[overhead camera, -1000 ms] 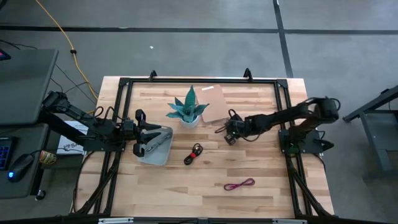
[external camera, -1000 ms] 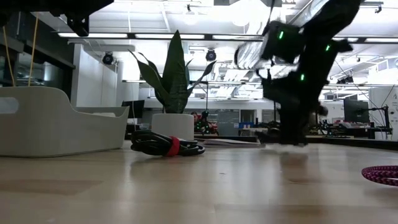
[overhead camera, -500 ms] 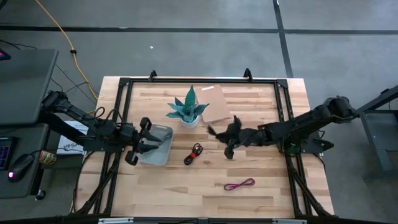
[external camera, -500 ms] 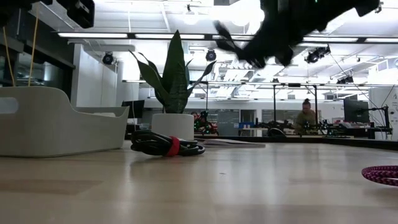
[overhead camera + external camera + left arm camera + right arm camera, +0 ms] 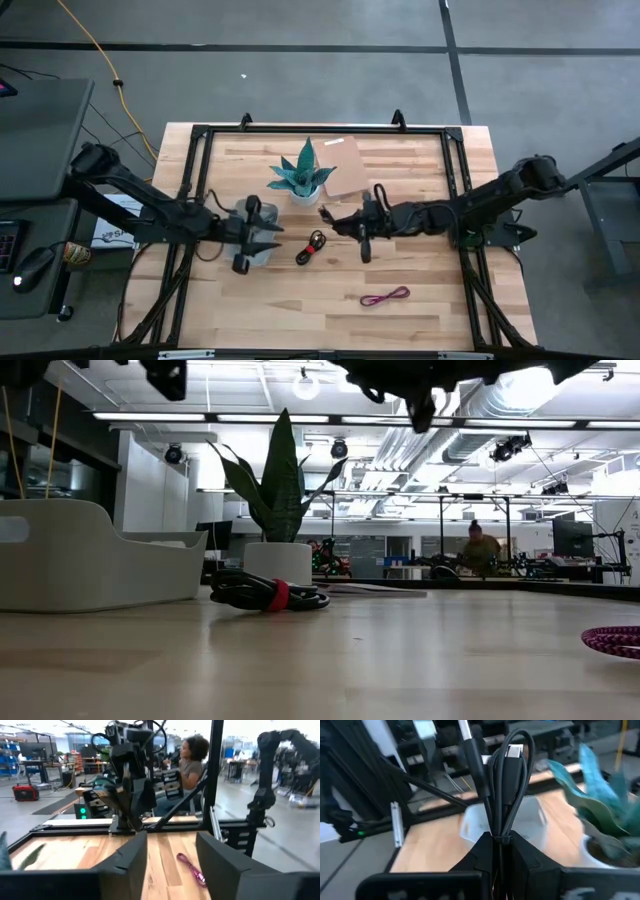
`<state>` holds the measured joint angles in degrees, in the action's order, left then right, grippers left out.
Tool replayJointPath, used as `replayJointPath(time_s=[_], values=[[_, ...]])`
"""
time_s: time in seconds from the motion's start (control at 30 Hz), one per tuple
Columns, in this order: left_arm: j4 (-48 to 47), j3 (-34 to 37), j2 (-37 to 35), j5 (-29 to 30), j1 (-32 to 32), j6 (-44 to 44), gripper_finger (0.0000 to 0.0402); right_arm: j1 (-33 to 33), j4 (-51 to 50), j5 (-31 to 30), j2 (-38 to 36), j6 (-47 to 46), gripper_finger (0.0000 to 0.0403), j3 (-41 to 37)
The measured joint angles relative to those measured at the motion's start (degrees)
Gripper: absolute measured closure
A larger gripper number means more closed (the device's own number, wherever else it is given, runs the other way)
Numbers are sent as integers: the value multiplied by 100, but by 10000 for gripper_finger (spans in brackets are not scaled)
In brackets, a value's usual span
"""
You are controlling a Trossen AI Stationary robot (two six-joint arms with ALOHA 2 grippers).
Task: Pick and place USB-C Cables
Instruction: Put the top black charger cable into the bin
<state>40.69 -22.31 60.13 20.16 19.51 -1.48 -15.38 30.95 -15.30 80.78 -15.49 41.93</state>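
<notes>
My right gripper [image 5: 332, 220] hangs above the table's middle, pointing toward the left edge, shut on a black USB-C cable bundle [image 5: 507, 780]. My left gripper [image 5: 170, 865] points level toward the right edge over the white bin [image 5: 264, 212]; it is open with nothing between its fingers. A black cable with a red tie [image 5: 315, 245] lies flat on the wood between the two grippers, also seen in the low view [image 5: 268, 592]. A magenta cable [image 5: 385, 296] lies flat near the front edge. My right gripper pinches the black bundle between its two fingers at the tied end [image 5: 501, 839]. The looped strands and a plug [image 5: 515, 751] stick out past the fingertips. The fingers come level from the table's right side. The bundle is lifted clear of the table.
A potted plant [image 5: 303, 180] stands at the back middle, with a brown sheet [image 5: 347, 165] beside it. A black frame [image 5: 320, 130] runs round the table. A person sits beyond the table [image 5: 190, 765].
My right gripper has risen from the table beside the brown sheet, tipped from pointing down to level, and gone toward the left edge with the black bundle lifted clear. My left gripper has gone toward the right edge, over the bin.
</notes>
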Motion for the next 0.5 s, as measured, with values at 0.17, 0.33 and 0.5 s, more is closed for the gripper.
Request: replayJointPath(time_s=[0.17,0.33,0.5], values=[[-6,-459,678,78,-2,-371,190,35,830,522,327,206,388,46],[107,-827,1135,595,-2,-326,166,-40,796,655,471,371,388,397],[954,-885,1566,832,-6,-321,165,-138,760,707,964,620,388,869]])
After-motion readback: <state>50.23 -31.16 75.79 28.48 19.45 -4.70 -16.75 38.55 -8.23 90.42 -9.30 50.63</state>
